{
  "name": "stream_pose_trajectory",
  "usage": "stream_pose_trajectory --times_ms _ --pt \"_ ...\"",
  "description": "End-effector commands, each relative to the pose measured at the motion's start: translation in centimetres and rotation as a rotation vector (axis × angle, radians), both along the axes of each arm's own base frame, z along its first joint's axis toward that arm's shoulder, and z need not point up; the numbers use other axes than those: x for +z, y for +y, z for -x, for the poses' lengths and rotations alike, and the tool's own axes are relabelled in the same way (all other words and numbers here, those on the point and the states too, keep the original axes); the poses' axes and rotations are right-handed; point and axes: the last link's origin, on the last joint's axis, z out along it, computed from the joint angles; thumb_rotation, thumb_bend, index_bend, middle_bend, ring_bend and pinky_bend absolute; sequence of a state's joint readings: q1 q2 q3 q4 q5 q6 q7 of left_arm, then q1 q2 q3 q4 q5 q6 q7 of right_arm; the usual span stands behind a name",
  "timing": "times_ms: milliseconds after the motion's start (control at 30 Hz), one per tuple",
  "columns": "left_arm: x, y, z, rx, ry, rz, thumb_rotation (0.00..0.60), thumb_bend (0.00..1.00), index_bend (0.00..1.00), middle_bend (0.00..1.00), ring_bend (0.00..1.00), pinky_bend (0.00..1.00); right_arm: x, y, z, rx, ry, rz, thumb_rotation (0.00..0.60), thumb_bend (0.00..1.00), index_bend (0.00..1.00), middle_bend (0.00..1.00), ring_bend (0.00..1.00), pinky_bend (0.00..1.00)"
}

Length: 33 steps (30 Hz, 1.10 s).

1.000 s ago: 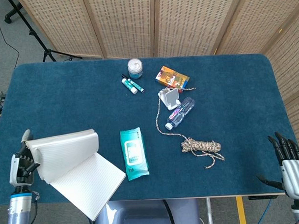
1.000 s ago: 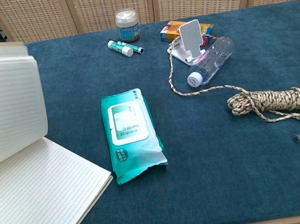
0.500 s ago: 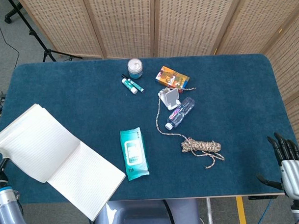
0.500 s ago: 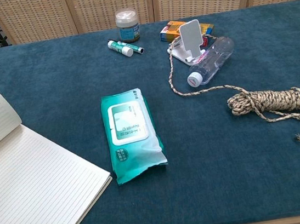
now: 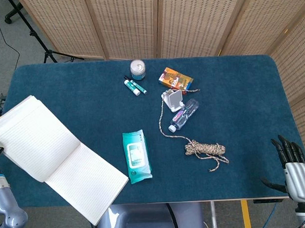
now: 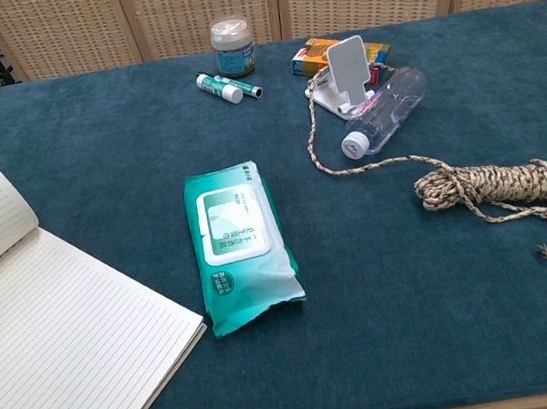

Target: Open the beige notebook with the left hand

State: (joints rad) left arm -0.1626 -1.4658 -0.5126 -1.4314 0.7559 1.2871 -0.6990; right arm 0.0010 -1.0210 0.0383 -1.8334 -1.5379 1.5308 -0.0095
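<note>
Notebook point(image 5: 56, 160) lies open, its left leaf raised, on the tabletop point(image 5: 233, 116) at its left front corner, just beside the left arm; the left hand itself is hidden behind the upper leaf, so its state cannot be told. Thin, floppy sheets would best be taken at an outer edge. Right hand point(image 5: 295, 169), far across, hangs with fingers spread, holding nothing.

Notebook point(image 5: 54, 157) now open (cover down)

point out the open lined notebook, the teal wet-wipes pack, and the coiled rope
open lined notebook point(image 5: 69, 167), head view, on the right-hand lined page.
teal wet-wipes pack point(image 6: 235, 232), chest view, on its white flap label.
coiled beige rope point(image 5: 206, 149), head view, on the middle of the bundle.
</note>
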Motion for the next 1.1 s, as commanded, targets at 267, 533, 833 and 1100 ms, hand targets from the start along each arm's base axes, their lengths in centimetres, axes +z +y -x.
stream_pose_trajectory --times_ms 267,533,833,1100 --pt "3.1 -1.3 0.8 -0.019 0.078 -0.152 0.6 0.39 0.0 0.0 0.0 0.0 0.0 0.0 0.0 0.002 0.001 0.0 0.6 0.0 0.0 0.0 0.0 0.0" --pt "4.0 -2.3 -1.0 -0.147 0.177 -0.127 0.6 0.39 0.0 0.0 0.0 0.0 -0.1 0.0 -0.1 0.002 0.002 0.0 0.6 0.0 0.0 0.0 0.0 0.0" --pt "1.3 -4.8 -5.3 -0.557 0.51 0.358 0.6 0.38 0.0 0.0 0.0 0.0 0.1 0.1 -0.1 0.003 -0.001 0.004 0.6 0.0 0.0 0.0 0.0 0.0" --pt "-3.3 -6.8 -6.9 -0.708 0.704 0.683 0.6 0.4 0.0 0.0 0.0 0.0 0.2 0.0 0.0 0.001 -0.005 0.008 0.6 0.0 0.0 0.0 0.0 0.0"
